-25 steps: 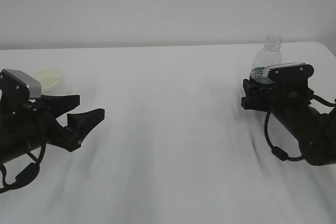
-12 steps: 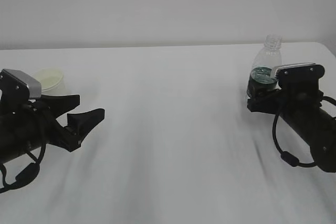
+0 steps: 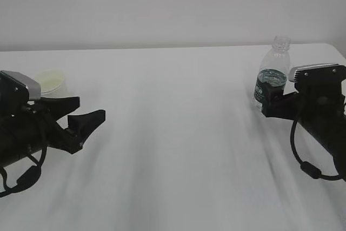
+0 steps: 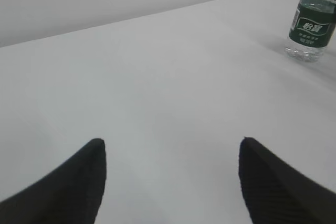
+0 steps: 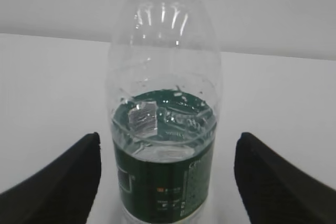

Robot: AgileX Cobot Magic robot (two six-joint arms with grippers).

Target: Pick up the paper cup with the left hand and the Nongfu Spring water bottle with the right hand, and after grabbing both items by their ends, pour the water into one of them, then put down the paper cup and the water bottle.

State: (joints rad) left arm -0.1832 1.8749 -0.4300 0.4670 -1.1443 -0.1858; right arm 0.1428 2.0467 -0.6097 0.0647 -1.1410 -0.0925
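- We see the Nongfu Spring water bottle [image 3: 271, 75] upright, our right hand [image 3: 268, 97] open just beside it.
- Far across from the bottle, our open left hand [image 3: 86, 111] sits near the paper cup [image 3: 50, 83].

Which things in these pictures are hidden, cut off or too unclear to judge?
- Paper cup: exterior view shows only its rim and top; the left hand hides the lower part. Whether it holds water cannot be told.
- Nongfu Spring water bottle: right wrist view cuts off mouth and base at the edges.
- Bottle label text: too small in the left wrist view, blurred in the right.
- Right hand: the arm runs off the right edge in the exterior view.
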